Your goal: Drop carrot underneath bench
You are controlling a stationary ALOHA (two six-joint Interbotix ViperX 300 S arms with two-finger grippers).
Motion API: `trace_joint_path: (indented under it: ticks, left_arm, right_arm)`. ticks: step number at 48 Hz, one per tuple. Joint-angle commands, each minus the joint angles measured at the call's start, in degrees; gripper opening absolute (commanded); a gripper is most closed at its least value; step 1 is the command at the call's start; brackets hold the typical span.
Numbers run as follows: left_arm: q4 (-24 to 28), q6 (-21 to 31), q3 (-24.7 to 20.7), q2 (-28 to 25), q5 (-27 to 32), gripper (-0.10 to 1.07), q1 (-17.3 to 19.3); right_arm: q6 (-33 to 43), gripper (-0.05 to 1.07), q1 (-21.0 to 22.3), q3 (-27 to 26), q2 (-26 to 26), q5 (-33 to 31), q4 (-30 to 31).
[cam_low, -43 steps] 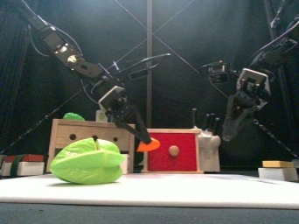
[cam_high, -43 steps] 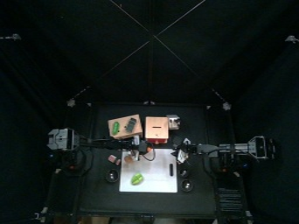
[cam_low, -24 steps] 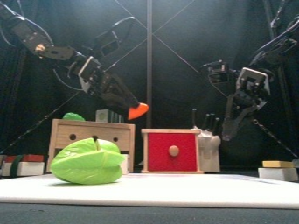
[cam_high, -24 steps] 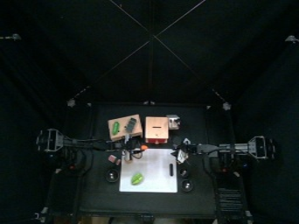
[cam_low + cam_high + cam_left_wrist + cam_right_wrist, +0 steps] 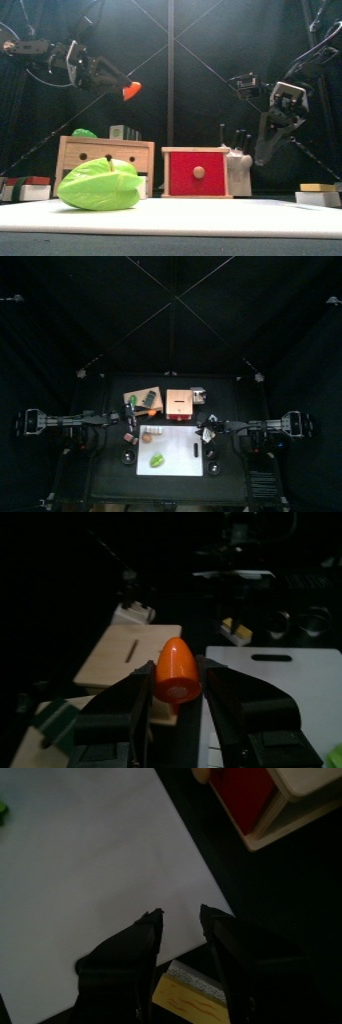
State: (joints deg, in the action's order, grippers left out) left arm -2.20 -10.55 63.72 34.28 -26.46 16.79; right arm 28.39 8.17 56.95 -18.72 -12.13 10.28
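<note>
1. My left gripper (image 5: 178, 704) is clenched on the carrot (image 5: 177, 672) — the orange piece sits upright between my two jaws, its rounded tip poking out beyond them.
2. In the front view I carry the carrot (image 5: 131, 91) high in the air on the left side, well above the wooden bench (image 5: 104, 160) and apart from it.
3. From my left wrist I look down on the bench top (image 5: 134, 655) and, beside it, the white mat (image 5: 274, 702).
4. My right gripper (image 5: 183, 920) hangs over the edge of the white mat (image 5: 94, 878) with its jaws parted, grasping nothing.
5. A red box (image 5: 198, 172) stands just beside the bench, and a green leafy thing (image 5: 102, 184) lies on the mat in front — both untouched.
</note>
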Motion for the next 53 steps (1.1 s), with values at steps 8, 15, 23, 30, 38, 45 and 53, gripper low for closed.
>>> trace_joint_path:
  ticks: [8,15,23,30,38,45,53]
  left_arm:
    - [-0.8,-0.2,6.2,5.7,-0.2,0.69,0.4]
    - [-1.0,0.1,10.4,7.6,0.7,0.69,-1.2]
    - [-1.3,0.1,12.8,7.6,5.4,0.69,-6.7]
    - [-3.1,0.3,13.3,7.6,11.7,0.69,-9.9]
    - [-7.6,0.1,14.4,7.6,18.7,0.69,-9.9]
    - [-10.0,0.1,15.5,7.1,20.1,0.69,-9.9]
    - [-11.5,0.2,15.6,7.0,20.4,0.69,-9.9]
  right_arm:
    - [0.0,0.75,-0.2,-1.8,-0.4,0.6,0.2]
    - [0.0,0.75,-0.3,-2.1,-0.4,0.6,0.3]
    - [0.1,0.75,-0.4,-2.4,-0.4,0.6,-0.1]
    - [0.1,0.75,-0.4,-2.5,-0.4,0.6,-0.1]
    - [0.1,0.75,-0.4,-3.3,0.6,0.6,-0.9]
    - [0.1,0.75,-0.4,-4.0,2.2,0.6,-0.8]
    - [0.0,0.75,-0.4,-4.9,4.0,0.6,-0.6]
